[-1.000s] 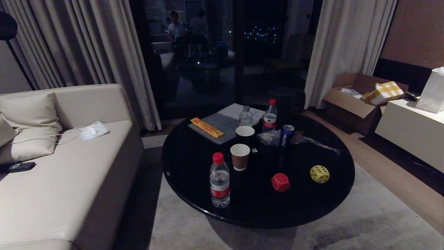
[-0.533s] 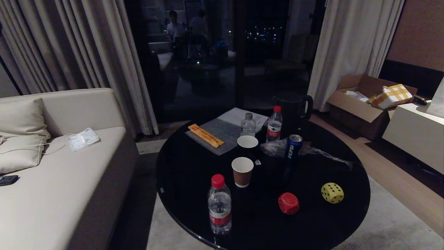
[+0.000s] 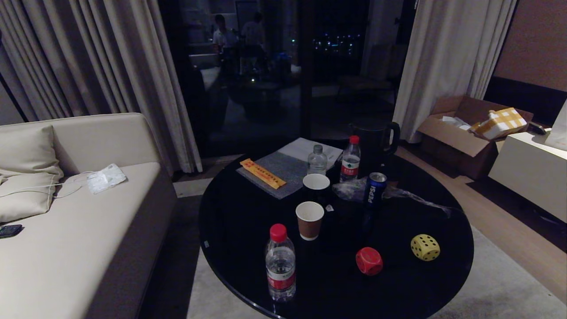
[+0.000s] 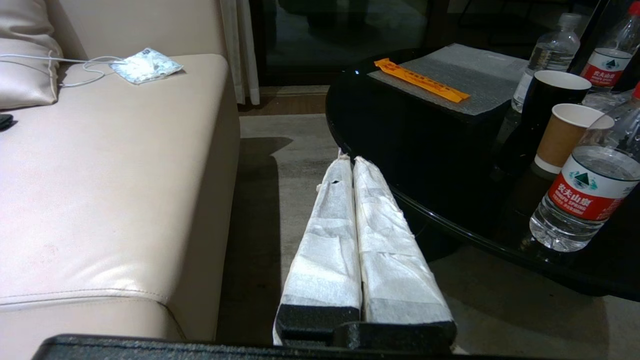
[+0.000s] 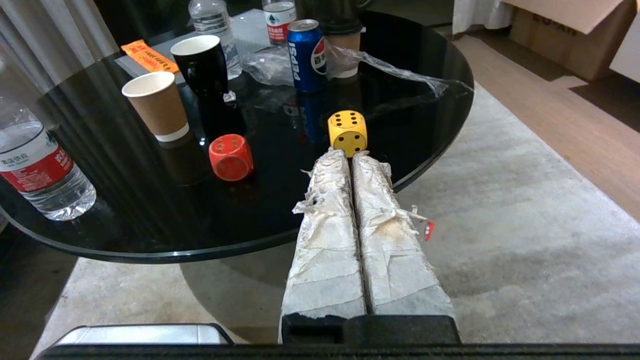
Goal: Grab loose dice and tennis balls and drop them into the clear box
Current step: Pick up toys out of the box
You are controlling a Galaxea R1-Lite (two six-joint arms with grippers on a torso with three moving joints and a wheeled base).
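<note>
Round black table (image 3: pixel 230 230) bearing red die (image 3: pixel 369 261), yellow die (image 3: pixel 425 247), cups, bottles

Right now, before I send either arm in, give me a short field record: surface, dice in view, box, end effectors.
surface: round black table
dice in view: red die and yellow die, both loose on the near right part of the table, apart
tennis balls: none in view
clear box: not in view
left end effector: shut, empty, off the table edge
right end effector: shut, empty, pointing at the yellow die
</note>
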